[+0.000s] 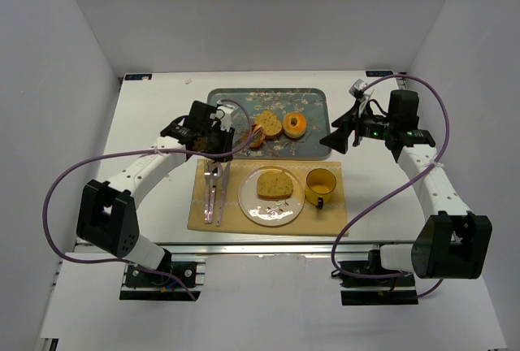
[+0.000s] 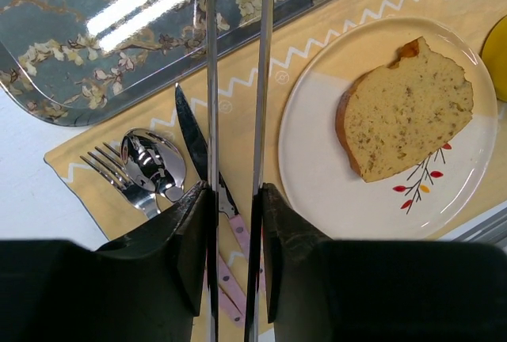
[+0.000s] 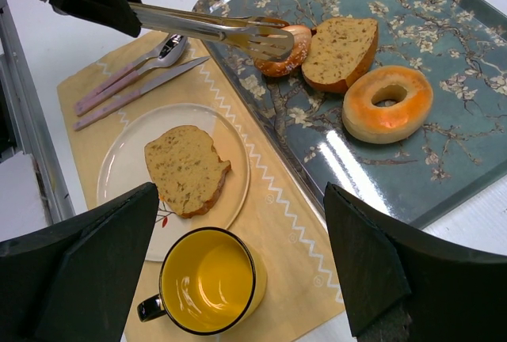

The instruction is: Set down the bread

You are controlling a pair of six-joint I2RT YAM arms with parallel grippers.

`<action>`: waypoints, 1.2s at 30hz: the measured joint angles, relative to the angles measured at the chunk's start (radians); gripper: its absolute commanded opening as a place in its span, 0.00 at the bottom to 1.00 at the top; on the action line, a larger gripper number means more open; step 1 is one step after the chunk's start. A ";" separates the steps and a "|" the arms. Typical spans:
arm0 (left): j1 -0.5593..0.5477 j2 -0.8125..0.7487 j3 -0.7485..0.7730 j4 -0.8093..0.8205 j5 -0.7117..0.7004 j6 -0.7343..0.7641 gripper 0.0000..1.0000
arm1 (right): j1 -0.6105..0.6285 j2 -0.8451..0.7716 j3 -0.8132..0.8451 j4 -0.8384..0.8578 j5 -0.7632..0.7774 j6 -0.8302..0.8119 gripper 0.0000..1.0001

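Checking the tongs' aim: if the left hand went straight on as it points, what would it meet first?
Likely the brown roll on the tray, right at the tongs' tips; exact depth is unclear.

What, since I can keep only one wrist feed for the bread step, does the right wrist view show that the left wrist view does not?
Only the right wrist view: the bagel and cut loaf piece on the tray, and the tongs tips at a brown roll. Only the left wrist view: the fork tines. Both: the bread slice on the plate, spoon, knife, placemat.
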 measured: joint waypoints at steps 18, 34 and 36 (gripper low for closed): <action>0.000 -0.321 -0.027 -0.068 0.024 -0.208 0.02 | -0.005 -0.001 -0.001 0.001 -0.018 0.000 0.89; -0.001 -0.412 -0.186 -0.268 0.094 -0.332 0.03 | -0.006 -0.002 -0.017 0.005 -0.032 0.006 0.89; -0.001 -0.416 -0.193 -0.276 0.107 -0.332 0.03 | -0.006 -0.002 -0.017 0.005 -0.032 0.006 0.89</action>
